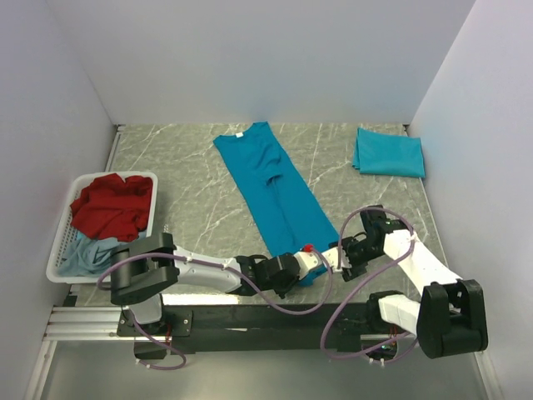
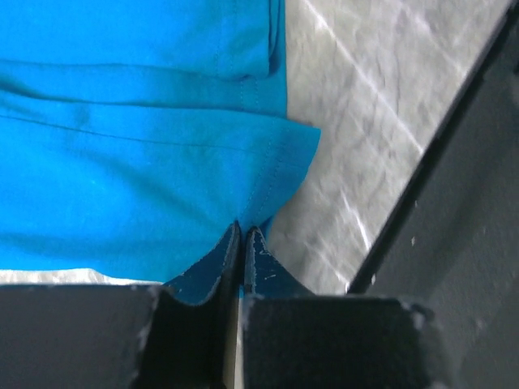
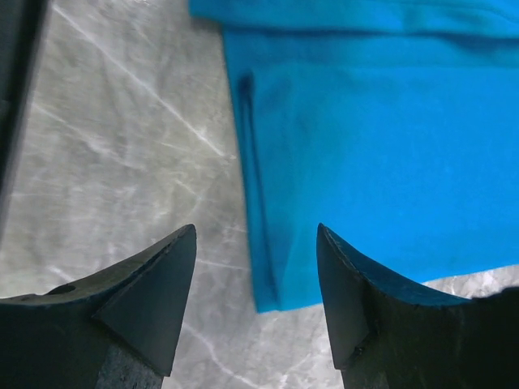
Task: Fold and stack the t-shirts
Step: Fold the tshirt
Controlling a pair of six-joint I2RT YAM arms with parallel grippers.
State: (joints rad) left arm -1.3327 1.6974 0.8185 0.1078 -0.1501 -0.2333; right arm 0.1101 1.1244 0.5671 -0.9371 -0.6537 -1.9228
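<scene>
The left end effector (image 2: 243, 235) has its jaws pressed almost together, and the near hem of the teal t-shirt (image 1: 271, 187) is pinched at their tips, close to the hem's corner. Just beside it, the right end effector (image 3: 256, 233) stands open, one finger over bare bench (image 1: 191, 167) and the other over cloth, so the shirt's other near corner lies between them; it holds nothing.

The teal t-shirt lies flat, folded into a long narrow strip. Its long axis runs diagonally, with the collar and white neck label (image 1: 239, 134) at the far end, left of centre, and the hem at the near end, towards the right, where both arms meet it.

A folded teal t-shirt (image 1: 388, 154) sits as a flat square at the far right corner, well apart from the strip.

At the left edge stands a white slatted basket (image 1: 60, 243). It holds a crumpled red t-shirt (image 1: 112, 207) in its far part and a pale grey-blue t-shirt (image 1: 87, 254) bunched at its near end.

The bench is grey marble-patterned with pale veins, and plain white walls (image 1: 250, 50) enclose it on three sides.
</scene>
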